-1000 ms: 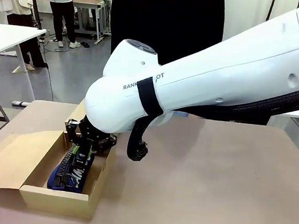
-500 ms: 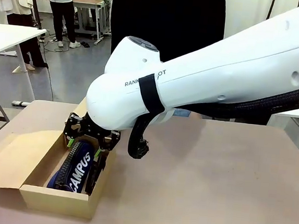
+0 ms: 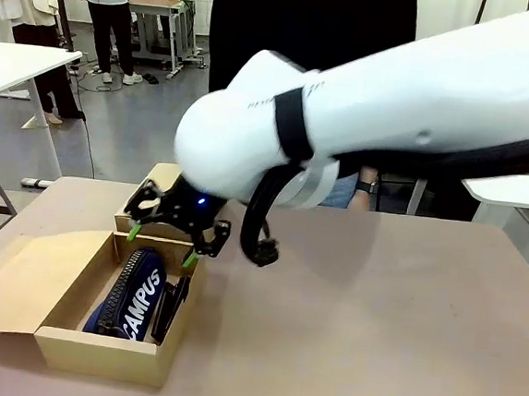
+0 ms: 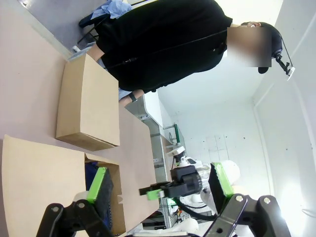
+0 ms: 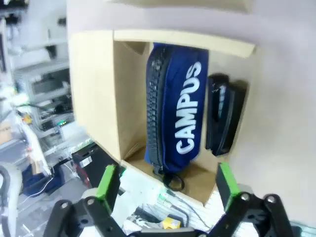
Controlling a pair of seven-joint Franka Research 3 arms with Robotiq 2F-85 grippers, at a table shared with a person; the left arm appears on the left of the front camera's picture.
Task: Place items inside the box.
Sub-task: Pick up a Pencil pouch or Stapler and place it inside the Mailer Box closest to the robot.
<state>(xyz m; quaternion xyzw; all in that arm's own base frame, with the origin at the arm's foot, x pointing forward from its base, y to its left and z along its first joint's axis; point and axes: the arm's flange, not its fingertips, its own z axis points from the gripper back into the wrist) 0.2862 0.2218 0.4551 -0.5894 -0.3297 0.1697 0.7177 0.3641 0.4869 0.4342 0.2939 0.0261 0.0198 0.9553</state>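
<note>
Right gripper (image 3: 160,244) hangs empty, jaws spread wide, left of centre frame, just above the open box (image 3: 93,354). Inside it, lower left, the navy "CAMPUS" pouch (image 3: 135,298) lies lengthwise beside 1 black stapler (image 3: 173,306), probably packed tight to leave room for more.

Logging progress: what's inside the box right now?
A navy CAMPUS pouch on its edge, with a black stapler beside it against the wall of the box. Whatever lies beneath the pouch is covered.
</note>
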